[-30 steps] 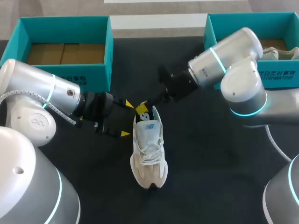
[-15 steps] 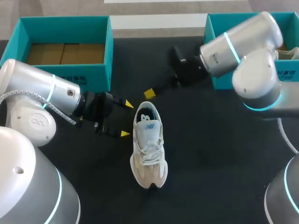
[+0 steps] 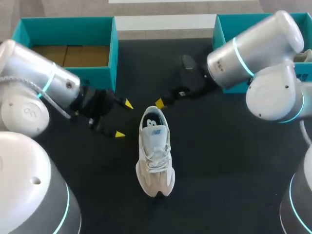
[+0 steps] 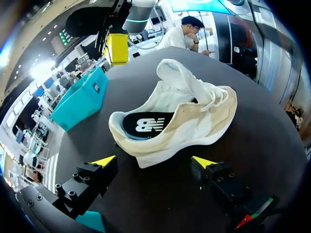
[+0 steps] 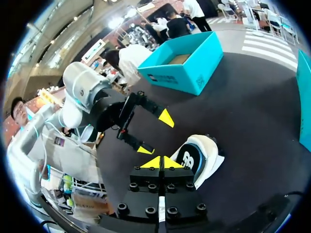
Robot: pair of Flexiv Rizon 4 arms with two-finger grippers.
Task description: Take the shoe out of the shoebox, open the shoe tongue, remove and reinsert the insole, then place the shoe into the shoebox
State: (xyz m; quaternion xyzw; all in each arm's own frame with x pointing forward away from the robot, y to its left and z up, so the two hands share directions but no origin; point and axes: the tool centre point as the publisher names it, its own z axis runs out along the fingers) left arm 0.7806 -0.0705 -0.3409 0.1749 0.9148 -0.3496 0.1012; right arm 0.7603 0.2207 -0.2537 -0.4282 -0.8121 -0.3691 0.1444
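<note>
Right gripper has pulled back from the shoe heel opening; tips pressed together, now just clear of the heel. Left gripper has backed off leftward, fingers spread, empty. Shoe sits upright mid-table.

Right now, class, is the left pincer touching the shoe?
Apart. The head view shows dark table between the side of the shoe and the yellow tips of the open left pincer.
</note>
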